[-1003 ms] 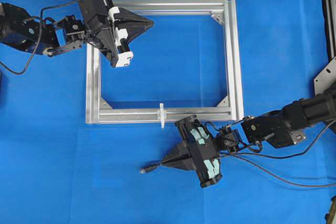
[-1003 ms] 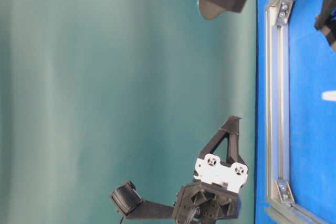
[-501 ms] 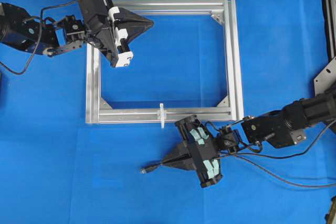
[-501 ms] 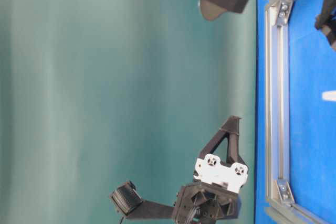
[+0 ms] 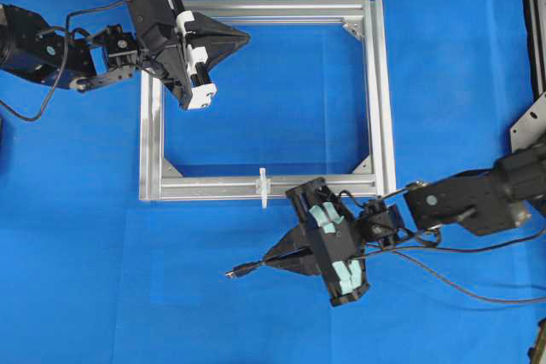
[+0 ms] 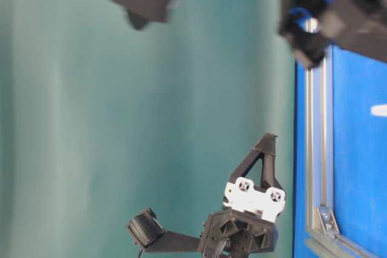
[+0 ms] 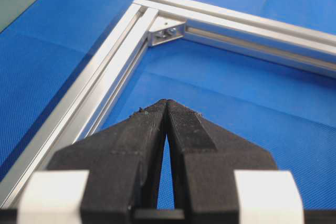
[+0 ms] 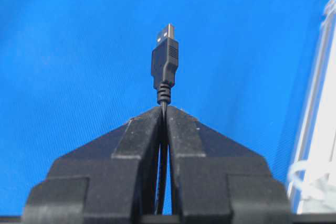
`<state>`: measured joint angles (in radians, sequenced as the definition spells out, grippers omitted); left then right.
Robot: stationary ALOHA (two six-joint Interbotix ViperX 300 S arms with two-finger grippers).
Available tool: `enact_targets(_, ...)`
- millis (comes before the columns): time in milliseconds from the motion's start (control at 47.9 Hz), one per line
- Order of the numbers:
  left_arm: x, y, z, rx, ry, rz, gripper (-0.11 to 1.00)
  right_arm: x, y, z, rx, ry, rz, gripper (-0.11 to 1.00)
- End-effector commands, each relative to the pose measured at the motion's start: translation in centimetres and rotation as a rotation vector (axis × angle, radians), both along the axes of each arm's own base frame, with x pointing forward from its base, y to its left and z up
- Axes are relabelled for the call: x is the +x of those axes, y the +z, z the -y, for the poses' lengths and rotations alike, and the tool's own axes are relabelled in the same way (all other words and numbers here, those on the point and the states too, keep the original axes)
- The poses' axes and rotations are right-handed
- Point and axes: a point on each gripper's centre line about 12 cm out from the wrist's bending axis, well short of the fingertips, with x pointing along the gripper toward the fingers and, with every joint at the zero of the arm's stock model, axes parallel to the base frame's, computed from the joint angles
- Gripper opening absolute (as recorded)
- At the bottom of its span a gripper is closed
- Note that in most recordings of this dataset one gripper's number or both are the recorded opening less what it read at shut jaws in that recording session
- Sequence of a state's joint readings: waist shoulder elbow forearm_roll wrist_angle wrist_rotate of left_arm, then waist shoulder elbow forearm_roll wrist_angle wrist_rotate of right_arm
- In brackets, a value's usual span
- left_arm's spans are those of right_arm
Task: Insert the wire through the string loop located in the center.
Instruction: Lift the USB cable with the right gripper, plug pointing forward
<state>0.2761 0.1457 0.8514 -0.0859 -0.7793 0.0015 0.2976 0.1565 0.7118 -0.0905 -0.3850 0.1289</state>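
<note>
The wire's plug tip (image 5: 235, 273) sticks out just past my right gripper (image 5: 266, 262), which is shut on the wire below the frame's near rail. In the right wrist view the plug (image 8: 165, 61) stands straight ahead of the gripper (image 8: 164, 108), over bare blue mat. The string loop (image 5: 264, 187) is a small whitish upright clip on the near rail's middle, up and slightly right of the plug; it shows blurred at the lower right (image 8: 310, 179). My left gripper (image 5: 246, 37) is shut on nothing, hovering at the frame's far left corner (image 7: 166, 102).
The silver aluminium frame (image 5: 376, 91) lies flat on the blue mat, its corner bracket ahead of the left gripper (image 7: 169, 31). The right arm's black cables (image 5: 461, 289) trail along the mat. A metal bracket (image 5: 529, 125) sits at the right edge.
The right arm has shifted and turned slightly, carrying the wire with it; it now shows blurred across the top of the table-level view. The left arm has not moved.
</note>
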Motion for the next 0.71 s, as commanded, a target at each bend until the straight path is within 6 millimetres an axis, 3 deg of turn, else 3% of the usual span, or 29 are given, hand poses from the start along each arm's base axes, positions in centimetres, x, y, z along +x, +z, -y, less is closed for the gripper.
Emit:
enact_targets(0,0.29,1.62,0.0,0.016,-0.004,0.045,0.0,0.33,2.79,-0.29,0.015,0.005,0.06,-0.01)
enact_targets(690,0.33,1.66,-0.01,0.015,-0.004,0.047,0.0,0.1,3.0,-0.54,0.015,0.013,0.06,-0.01)
